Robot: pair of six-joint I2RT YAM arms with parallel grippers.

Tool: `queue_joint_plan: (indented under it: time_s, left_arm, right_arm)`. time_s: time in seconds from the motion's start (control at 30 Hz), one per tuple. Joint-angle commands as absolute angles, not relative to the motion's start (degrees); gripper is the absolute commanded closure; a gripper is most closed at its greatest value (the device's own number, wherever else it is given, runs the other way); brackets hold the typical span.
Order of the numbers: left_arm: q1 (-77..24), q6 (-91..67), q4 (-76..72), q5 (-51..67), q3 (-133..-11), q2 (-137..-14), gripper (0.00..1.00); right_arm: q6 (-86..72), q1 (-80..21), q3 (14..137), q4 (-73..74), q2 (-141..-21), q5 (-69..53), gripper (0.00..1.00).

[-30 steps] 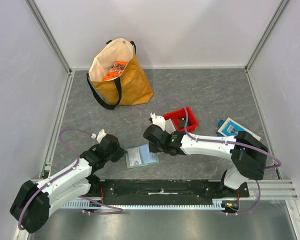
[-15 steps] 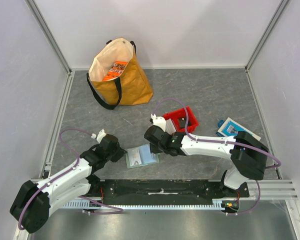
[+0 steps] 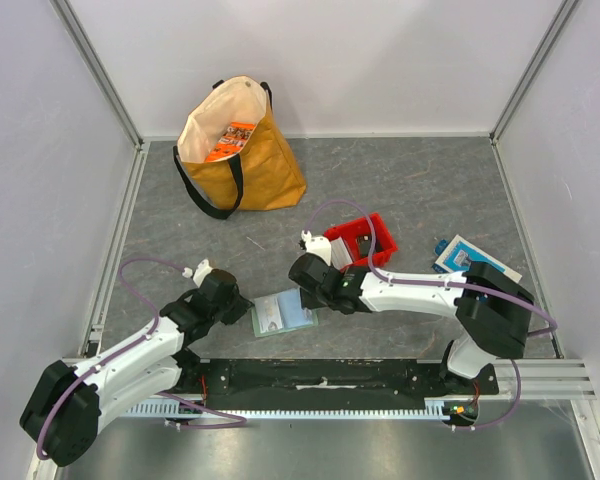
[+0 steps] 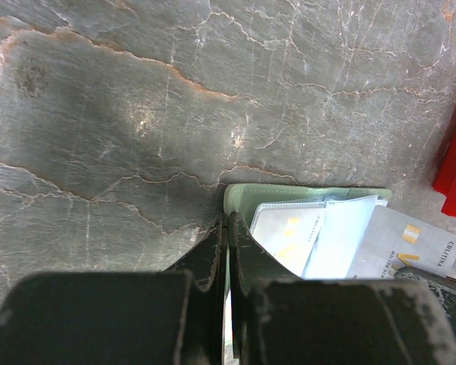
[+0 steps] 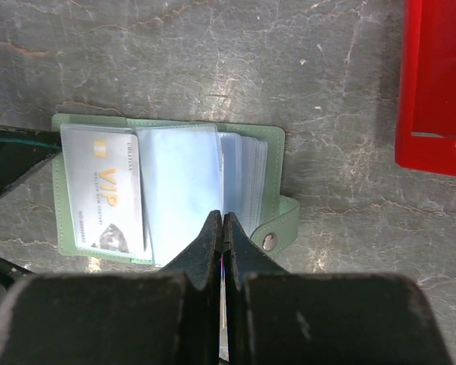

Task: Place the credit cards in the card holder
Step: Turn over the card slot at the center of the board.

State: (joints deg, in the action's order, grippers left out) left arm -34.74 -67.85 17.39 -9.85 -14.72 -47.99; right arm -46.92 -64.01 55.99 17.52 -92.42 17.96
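Gold "VIP" shows on the whitish card (image 5: 106, 194) in the left pocket of the open green holder (image 5: 274, 156); the small print above it is too fine to read. Beside it lies a light blue leaf (image 5: 181, 190), card or pocket I cannot tell, then a stack of clear pockets (image 5: 247, 171). The holder lies flat on the table (image 3: 430, 190), near the front edge, between the arms. The left tool (image 4: 228, 228) is pressed together, with its tips at the holder's corner. The right tool (image 5: 222, 226) is pressed together over the leaves. The red bin (image 3: 378, 228) holds something dark. The tan bag (image 3: 265, 170) holds an orange printed item (image 3: 232, 140) whose print is unreadable.
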Motion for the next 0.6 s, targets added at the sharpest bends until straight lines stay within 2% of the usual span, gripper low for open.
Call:
queue_joint_plan:
  time_s: [0.0, 0.23, 0.57]
  left_arm:
    - [-34.8, -67.1, 16.2, -9.5, -14.2, -48.3, 0.98]
    - [-34.7, -67.2, 16.2, -9.2, -14.2, -48.3, 0.98]
    - [-34.7, -67.8, 15.9, -9.7, -14.0, -48.5, 0.98]
  right_arm:
    - [-46.8, -64.5, 54.8, 14.9, -94.2, 17.4, 1.00]
    - [-46.9, -66.2, 55.4, 13.6, -98.0, 16.6, 1.00]
    - [-43.1, -66.7, 61.3, 5.9, -96.2, 7.7, 1.00]
